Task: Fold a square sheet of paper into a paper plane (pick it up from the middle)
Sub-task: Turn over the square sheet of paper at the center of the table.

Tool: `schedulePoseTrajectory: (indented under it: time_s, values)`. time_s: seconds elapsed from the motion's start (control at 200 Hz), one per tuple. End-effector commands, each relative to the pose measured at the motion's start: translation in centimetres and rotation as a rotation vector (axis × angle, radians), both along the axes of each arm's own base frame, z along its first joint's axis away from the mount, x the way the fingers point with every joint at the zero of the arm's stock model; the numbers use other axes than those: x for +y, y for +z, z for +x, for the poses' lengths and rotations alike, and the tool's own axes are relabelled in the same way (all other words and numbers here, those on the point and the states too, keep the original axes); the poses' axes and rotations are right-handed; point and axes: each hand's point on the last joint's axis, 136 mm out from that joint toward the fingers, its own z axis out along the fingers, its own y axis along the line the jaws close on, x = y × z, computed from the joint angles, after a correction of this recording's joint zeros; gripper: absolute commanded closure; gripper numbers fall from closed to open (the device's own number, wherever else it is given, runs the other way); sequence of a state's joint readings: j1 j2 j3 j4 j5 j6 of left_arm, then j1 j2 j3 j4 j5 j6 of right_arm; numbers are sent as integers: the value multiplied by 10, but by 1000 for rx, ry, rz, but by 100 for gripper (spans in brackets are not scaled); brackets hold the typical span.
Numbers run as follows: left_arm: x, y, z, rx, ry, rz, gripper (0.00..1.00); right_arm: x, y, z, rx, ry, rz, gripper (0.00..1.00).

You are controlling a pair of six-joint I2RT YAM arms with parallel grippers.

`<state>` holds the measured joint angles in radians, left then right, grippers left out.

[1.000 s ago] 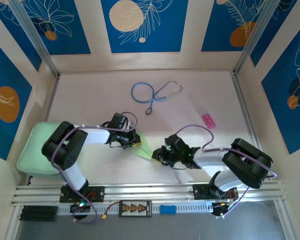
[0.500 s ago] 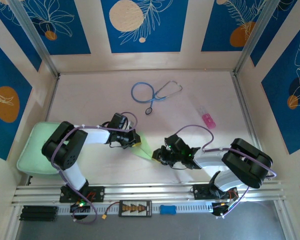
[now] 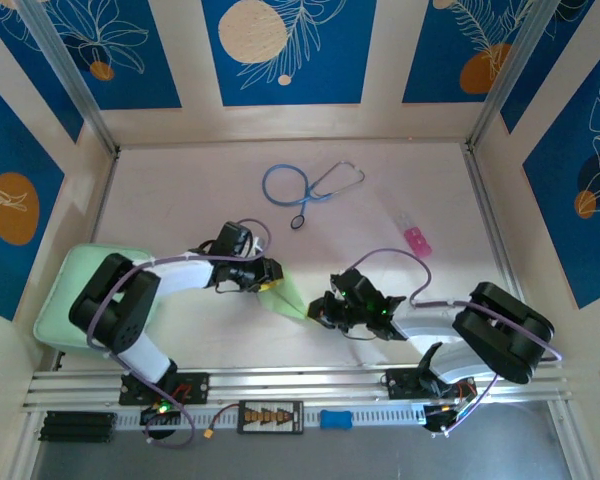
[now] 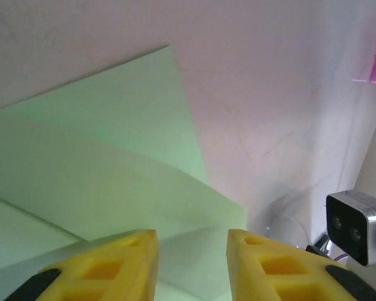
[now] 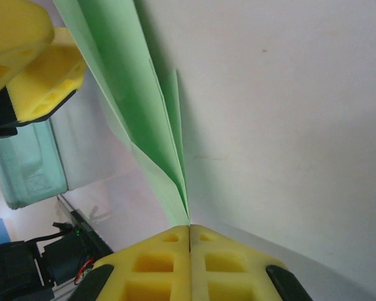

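Item: sheet of paper — thin, pale green, unmarked, folded into overlapping creased flaps that taper to a narrow end.
Location of item: on the tabletop, between the two claws; the narrow end sits inside the right claw and the wide flaps spread beneath and ahead of the left claw.
Left claw: released; the yellow fingers stand parted, and the paper shows through the gap between them. Whether the fingertips touch the sheet cannot be told.
Right claw: clenched, grasping the sheet's narrow end; the two yellow pads meet flush, and the paper edge runs out from their seam.
Fold detail: in the right wrist view several layers fan out from the right claw's seam and widen toward the left claw.
Tray: hollow, mint green, rounded corners; well apart from the left claw, out on its left side at the tabletop's edge.
Stethoscope: blue tubing, metal earpieces; ahead of both claws, well apart from them.
Small object: part pink, part clear — ahead of the right claw and off to its right, apart from the paper.
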<state>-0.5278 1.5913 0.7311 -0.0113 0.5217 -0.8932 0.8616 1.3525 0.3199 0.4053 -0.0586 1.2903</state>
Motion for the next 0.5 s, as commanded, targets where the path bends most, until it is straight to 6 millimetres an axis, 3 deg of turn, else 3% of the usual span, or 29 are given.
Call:
schedulePoseTrajectory:
  time_s: [0.0,0.2,0.495]
  values:
    - [10,26,9,-83,8,42,60,-11,3,-2,-49,21,-43,94]
    - [17,54,13,-162,3,85,57,-38,23,1,-165,11,-152,94]
    - [16,73,14,-203,-7,69,55,-90,80,13,-412,-68,-260,95]
